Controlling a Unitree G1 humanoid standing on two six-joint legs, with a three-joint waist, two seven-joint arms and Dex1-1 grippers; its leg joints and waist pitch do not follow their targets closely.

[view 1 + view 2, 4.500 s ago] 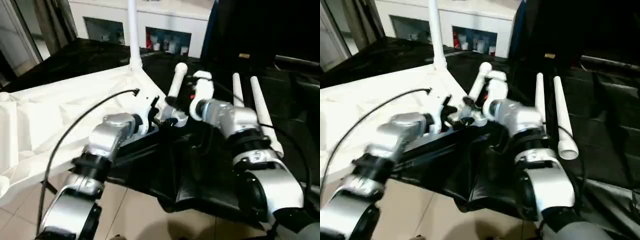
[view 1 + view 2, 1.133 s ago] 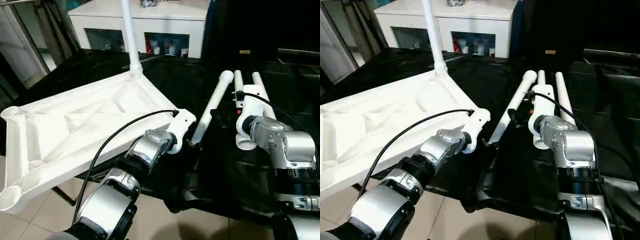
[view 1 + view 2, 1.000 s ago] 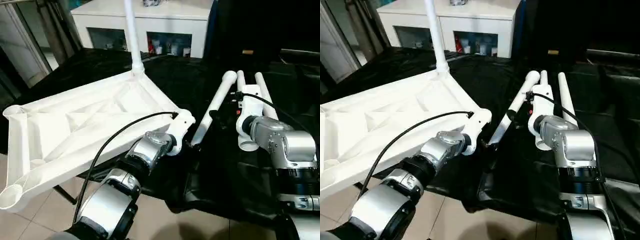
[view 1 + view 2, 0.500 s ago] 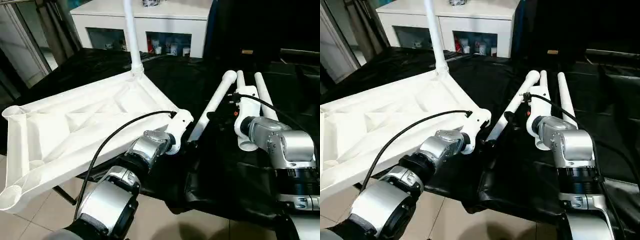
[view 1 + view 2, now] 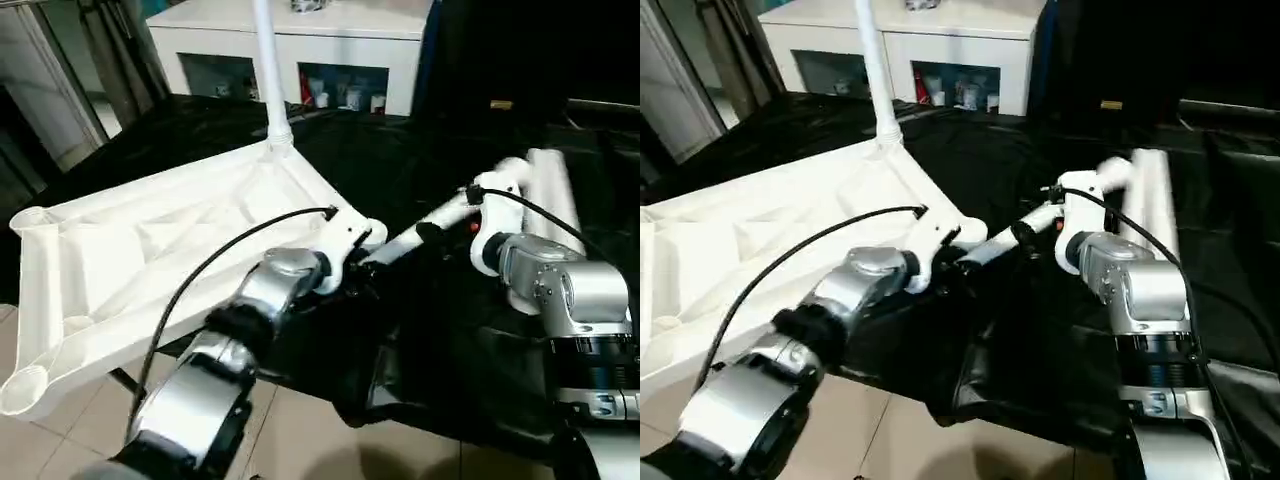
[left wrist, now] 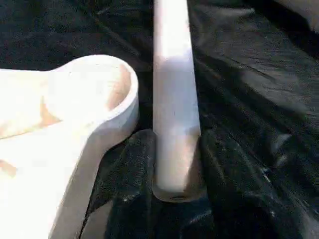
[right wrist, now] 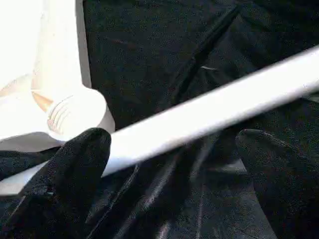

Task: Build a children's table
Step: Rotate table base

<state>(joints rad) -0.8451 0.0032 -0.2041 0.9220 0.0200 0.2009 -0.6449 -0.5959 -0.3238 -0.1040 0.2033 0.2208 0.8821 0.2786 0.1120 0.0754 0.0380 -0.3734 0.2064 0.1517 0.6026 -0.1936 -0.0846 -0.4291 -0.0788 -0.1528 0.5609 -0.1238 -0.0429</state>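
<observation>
Covering the bench, black sheeting; left gripper clamps 1 leg, right gripper gapes.

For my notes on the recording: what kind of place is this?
Probably an indoor room used as a workspace: a white cabinet with glass doors, a tiled floor, and a black cloth-covered work surface.

The upright leg runs off the top edge. Motion blur smears the two lying legs. Small items inside the cabinet stay unreadable.
</observation>
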